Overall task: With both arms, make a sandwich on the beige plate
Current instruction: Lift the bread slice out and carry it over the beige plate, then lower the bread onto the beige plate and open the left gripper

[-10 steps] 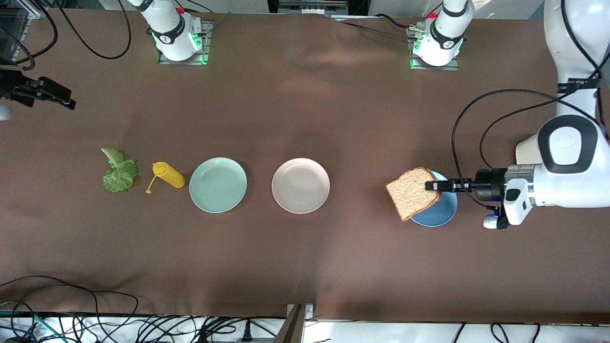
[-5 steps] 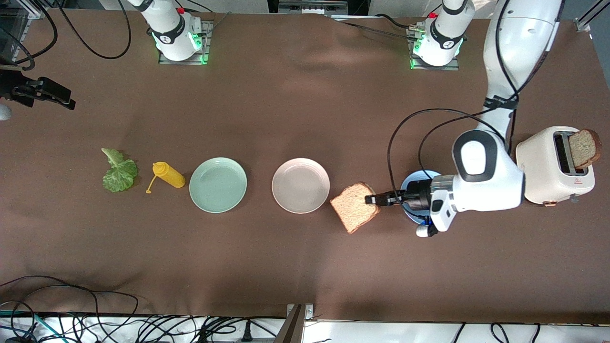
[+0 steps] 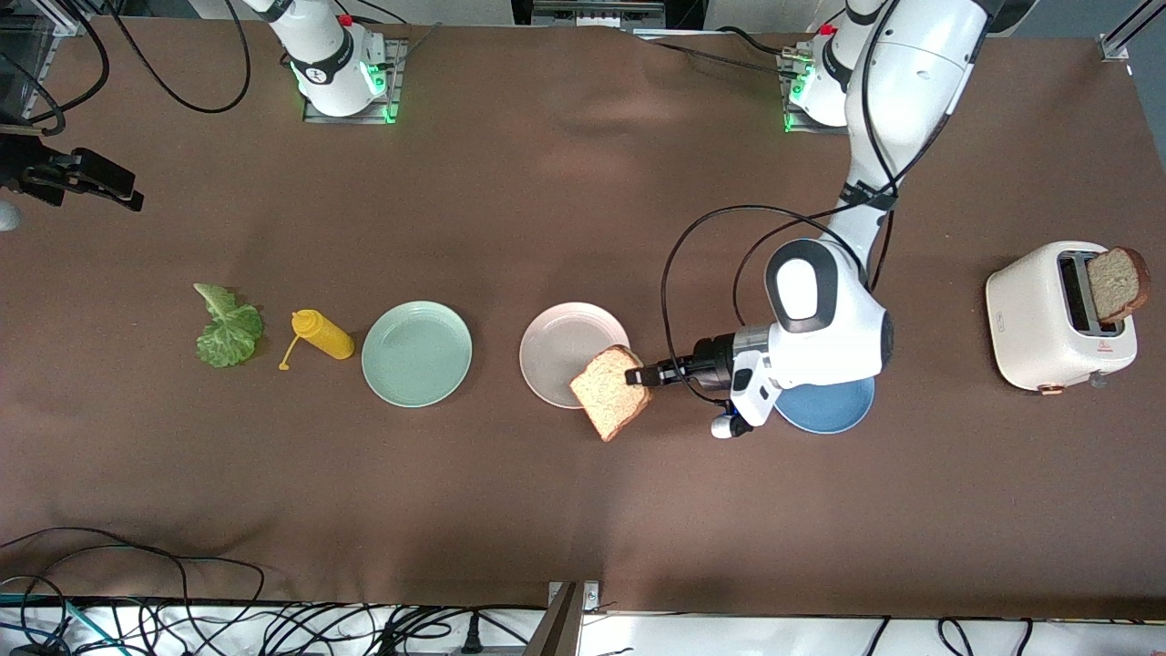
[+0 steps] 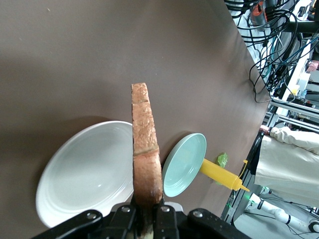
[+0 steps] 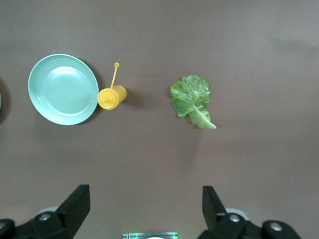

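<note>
Fingers of the left gripper [image 3: 638,375] clamp a square, grainy bread slice [image 3: 611,392] over the round beige plate's [image 3: 557,351] rim; right gripper [image 5: 144,203] waits, fingers spread

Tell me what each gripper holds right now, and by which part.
The left gripper holds a bread slice by its crust edge, over the beige plate's rim. The right gripper is open and holds nothing.

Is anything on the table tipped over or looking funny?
Yes. The yellow bottle stands upright beside the green plate, cap off and dangling. The lettuce sits on the bare cloth. A bread slice sticks out of the toaster. The left gripper holds another slice over the beige plate's edge.
</note>
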Robot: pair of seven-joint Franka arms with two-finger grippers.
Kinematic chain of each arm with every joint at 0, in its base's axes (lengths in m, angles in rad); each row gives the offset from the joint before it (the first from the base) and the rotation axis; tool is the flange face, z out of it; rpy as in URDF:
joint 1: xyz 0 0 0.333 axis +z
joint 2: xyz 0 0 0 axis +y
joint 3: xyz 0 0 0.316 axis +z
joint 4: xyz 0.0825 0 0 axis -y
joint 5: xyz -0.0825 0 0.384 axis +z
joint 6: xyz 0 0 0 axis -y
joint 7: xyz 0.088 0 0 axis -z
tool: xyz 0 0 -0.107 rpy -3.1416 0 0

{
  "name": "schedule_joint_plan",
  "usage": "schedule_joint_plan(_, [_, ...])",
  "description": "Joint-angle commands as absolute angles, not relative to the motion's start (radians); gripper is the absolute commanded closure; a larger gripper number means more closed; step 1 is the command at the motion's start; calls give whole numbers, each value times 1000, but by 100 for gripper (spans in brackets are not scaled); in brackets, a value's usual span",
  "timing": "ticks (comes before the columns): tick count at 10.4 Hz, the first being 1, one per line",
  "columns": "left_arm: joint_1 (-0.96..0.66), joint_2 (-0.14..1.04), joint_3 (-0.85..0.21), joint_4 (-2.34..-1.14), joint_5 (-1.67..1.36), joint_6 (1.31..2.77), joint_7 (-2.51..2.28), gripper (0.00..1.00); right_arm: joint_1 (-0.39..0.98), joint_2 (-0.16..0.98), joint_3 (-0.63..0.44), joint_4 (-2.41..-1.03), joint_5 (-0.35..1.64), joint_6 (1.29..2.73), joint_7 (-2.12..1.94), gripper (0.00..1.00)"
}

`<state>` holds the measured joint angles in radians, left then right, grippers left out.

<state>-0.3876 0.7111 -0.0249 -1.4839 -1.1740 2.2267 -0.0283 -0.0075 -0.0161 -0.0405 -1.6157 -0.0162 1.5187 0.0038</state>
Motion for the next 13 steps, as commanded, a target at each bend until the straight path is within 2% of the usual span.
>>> schedule_joint_plan(1, [-448,732,-9,-1496,-1246,2287,-34,100,-8,-21,-41,-1618,-14,1525,-6,0])
schedule_joint_plan(5, [-483,758,-9,-1509,-1302,2310,-37,100,-9,-21,-41,-1617,-14,1526,-6,0])
schedule_joint_plan(6, [-488,758,-9,-1519,-1304,2310,-37,93,-9,-21,-41,-1617,-14,1526,-6,0])
schedule_joint_plan(7, [-488,764,-9,-1520,-1307,2310,-38,56,-9,-23,-41,-1617,-14,1526,-6,0])
schedule_joint_plan(8, [-486,764,-9,-1522,-1307,2309,-57,37,-8,-21,-41,-1617,-14,1526,-6,0])
schedule_joint_plan(9, [-486,764,-9,-1522,-1305,2309,-73,0,-8,-23,-41,-1617,-14,1525,-6,0])
schedule_joint_plan(13, [-437,759,-2,-1525,-1290,2301,-71,0,-9,-23,-41,-1615,-14,1529,-6,0])
